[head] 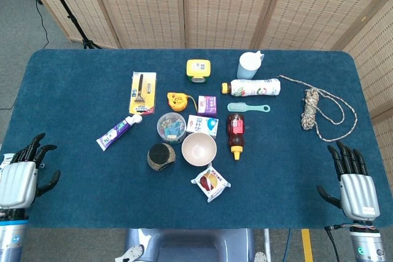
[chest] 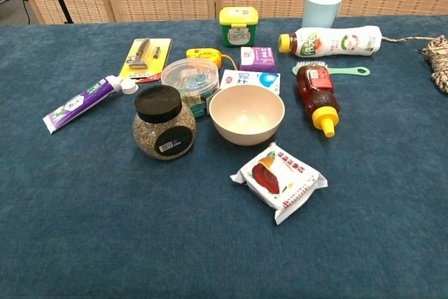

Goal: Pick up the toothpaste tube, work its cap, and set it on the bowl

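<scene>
The left robot hand (head: 23, 173) hovers over the near left edge of the desk (head: 80, 213), fingers spread and holding nothing. The right robot hand (head: 353, 182) hovers over the near right edge, likewise splayed and empty. Both are well apart from the things, and neither shows in the chest view.

The toothpaste (head: 118, 132) (chest: 84, 103) lies flat left of the cluster, white cap (chest: 129, 86) on and pointing toward the razor card (head: 142, 92) (chest: 145, 57), nearly touching it. Its purple and white label carries print too small to read. The bowl (head: 199, 149) (chest: 246, 115) stands upright and empty in the middle, near the tube but apart from it.

Just left of the bowl stands a jar (head: 162, 156) (chest: 164, 124) with a black lid, and behind that a clear tub (head: 172, 126) (chest: 190, 78) of coloured clips. A milk carton (head: 202, 124) (chest: 252, 80) behind the bowl shows blue Chinese characters that I cannot make out for sure. Beside it lie a purple box (head: 207, 104) (chest: 257, 58), a yellow tape measure (head: 177, 100) (chest: 204, 54) and a yellow-lidded box (head: 198, 70) (chest: 238, 25).

A honey bottle (head: 236, 132) (chest: 317, 92) lies right of the bowl, yellow cap toward the near edge. Behind it are a teal brush (head: 248, 107) (chest: 332, 70), a white drink bottle (head: 252, 88) (chest: 330, 40) on its side with green lettering I cannot read, and a pale blue cup (head: 252, 64) (chest: 322, 6). A snack packet (head: 210, 182) (chest: 278, 181) lies in front of the bowl. A coiled rope (head: 319, 111) (chest: 437, 61) is far right.
</scene>
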### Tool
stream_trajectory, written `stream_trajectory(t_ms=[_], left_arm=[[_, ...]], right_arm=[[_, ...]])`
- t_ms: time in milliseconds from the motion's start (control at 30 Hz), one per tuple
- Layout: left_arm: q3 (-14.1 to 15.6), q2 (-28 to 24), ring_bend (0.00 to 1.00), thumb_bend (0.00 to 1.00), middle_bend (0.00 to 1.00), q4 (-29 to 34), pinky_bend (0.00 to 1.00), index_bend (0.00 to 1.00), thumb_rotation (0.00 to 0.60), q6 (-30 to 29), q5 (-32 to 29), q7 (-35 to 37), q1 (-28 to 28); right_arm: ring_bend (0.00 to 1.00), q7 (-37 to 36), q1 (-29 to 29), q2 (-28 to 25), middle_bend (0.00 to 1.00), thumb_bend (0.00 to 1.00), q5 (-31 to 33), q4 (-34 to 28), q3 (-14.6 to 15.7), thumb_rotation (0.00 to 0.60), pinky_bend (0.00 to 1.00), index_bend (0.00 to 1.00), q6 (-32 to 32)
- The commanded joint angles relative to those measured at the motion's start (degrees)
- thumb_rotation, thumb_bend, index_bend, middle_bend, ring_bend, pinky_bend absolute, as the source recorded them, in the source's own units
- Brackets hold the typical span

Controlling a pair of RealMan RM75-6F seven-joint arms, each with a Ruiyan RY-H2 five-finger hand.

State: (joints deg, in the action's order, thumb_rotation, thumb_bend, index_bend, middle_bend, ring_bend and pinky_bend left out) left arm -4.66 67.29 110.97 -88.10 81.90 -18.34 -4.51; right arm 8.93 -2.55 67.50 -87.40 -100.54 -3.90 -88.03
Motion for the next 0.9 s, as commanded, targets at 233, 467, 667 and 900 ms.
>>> stream_trajectory(t_ms=[233,467,667,900], left_arm=[[-0.13,0.20,0.21,0.30,0.12,-0.08,0.23,0.29,0.600,-0.09,-0.05,-0.13,-0.13],[-0.17,-0.13,0.21,0.30,0.12,0.11,0.23,0.29,0.600,-0.34,-0.03,-0.03,-0.03],[-0.03,-0.21,0.21,0.30,0.12,0.10,0.23,0.28,0.600,-0.38,0.10,0.15,0.03],[0.05,-0.59,0.21,0.30,0.12,0.14,0.23,0.25,0.600,-0.06,0.05,0.17,-0.08]], right_arm=[[0.00,0.11,-0.12,0.00,0.00,0.22,0.07,-0.05,-0.18,0.600,0.00,0.00,-0.04],[0.00,-0.11,0.31,-0.11,0.00,0.22,-0.16,-0.14,-0.02,0.600,0.00,0.00,-0.70],[0.00,-0.12,0.44,-0.21,0.00,0.22,-0.33,-0.27,0.00,0.600,0.00,0.00,-0.98],[0.00,-0.11,0.54,-0.42,0.00,0.22,-0.44,-0.46,0.05,0.600,0.00,0.00,-1.06]])
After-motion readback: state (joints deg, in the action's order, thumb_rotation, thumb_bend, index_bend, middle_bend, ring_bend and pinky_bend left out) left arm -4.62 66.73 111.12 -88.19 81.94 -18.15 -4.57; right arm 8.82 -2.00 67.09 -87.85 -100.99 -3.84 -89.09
